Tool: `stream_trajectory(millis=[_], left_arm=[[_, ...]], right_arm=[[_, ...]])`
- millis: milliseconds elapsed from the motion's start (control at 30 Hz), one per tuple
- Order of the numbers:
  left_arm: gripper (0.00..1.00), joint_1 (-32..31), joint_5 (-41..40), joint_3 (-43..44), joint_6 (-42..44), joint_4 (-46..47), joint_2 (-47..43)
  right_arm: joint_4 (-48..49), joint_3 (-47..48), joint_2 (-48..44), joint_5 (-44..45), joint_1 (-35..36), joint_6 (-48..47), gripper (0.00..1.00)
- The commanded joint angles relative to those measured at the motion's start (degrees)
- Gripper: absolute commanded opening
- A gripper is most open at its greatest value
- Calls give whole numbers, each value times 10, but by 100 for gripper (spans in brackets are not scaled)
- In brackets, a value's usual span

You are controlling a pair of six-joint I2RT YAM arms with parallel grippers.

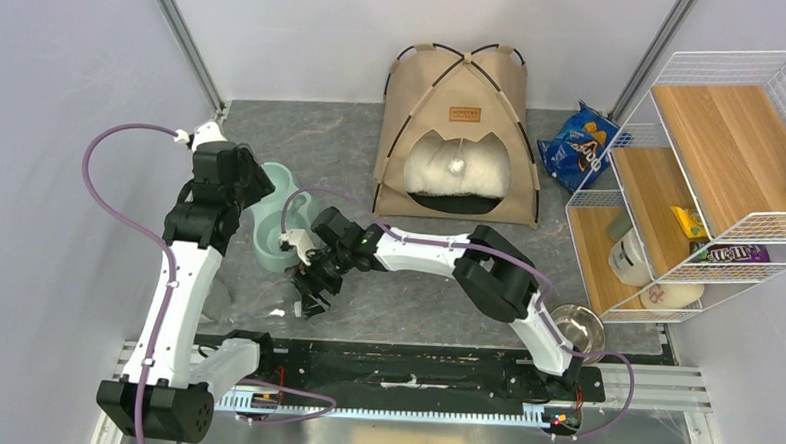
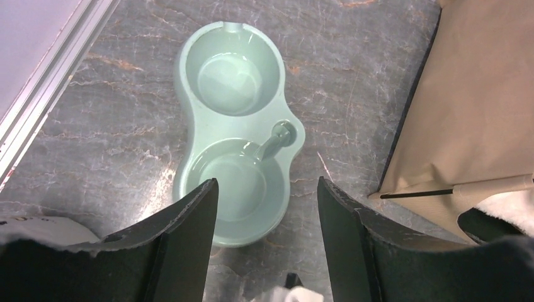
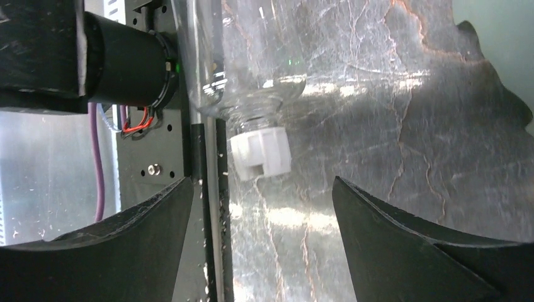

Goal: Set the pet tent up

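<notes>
The grey marbled counter (image 1: 372, 151) sits inside pale walls, and your two arms reach out over it from the near edge.

Your left end effector (image 1: 249, 181) hangs above the counter with its two dark fingers (image 2: 189, 233) spread apart and nothing between them. Directly under it and just ahead lies a mint-green double pet bowl (image 2: 236, 126). One basin is right below the fingertips, and the other is farther ahead. Both basins look empty.

To the right of that end effector is the pet tent (image 1: 460, 135). In the left wrist view its tan side (image 2: 478, 94) fills the right edge, with a black-tipped pole end (image 2: 441, 190) sticking out at its base. From above, the tent stands upright at the far side of the counter, well ahead of the right end effector. Thin black poles cross at its peak. A brown label patch (image 1: 465, 114) sits above the opening, which faces the arms. A fluffy white pillow (image 1: 451, 170) fills that opening, with a small white pompom (image 1: 455, 167) hanging in front of it.

Your right end effector (image 1: 311, 294) is low over the counter, near the green bowl, and its fingers (image 3: 403, 239) are wide apart and grip nothing. Just beyond its fingertips lies a clear plastic bottle (image 3: 252, 56), with its white cap (image 3: 261, 154) pointing back into the gap. The cap does not touch either finger.

Far off to the right of the right end effector are:
- a white wire shelf rack (image 1: 711, 176) with wooden boards
- a blue snack bag (image 1: 578, 145) leaning beside the tent
- a steel bowl (image 1: 576, 330) near the right arm's base
</notes>
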Motion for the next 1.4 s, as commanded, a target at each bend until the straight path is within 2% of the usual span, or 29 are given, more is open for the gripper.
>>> stream_trajectory(millis=[0,267,433,667,800,1133,1367], left_arm=[[66,0,-13,13,-14,-34,-19],[66,0,-27,17,-2,-36,-32],[66,0,-34,15,8,-37,-35],[66,0,-36,16,14,-37,-33],[66,0,-37,17,16,-37,-33],[67,0,-23,24,15,-30,-28],[67,0,18,35,9,-17,-20]], right_arm=[[13,52,31,-15,4,-17,87],[-12,90,72,-14,11,-21,79],[-40,123,93,-15,14,-22,68],[-35,122,94,-16,20,-22,63],[-21,111,83,-9,23,-42,49],[-4,48,20,35,24,-73,0],[-2,-56,-97,96,21,-105,0]])
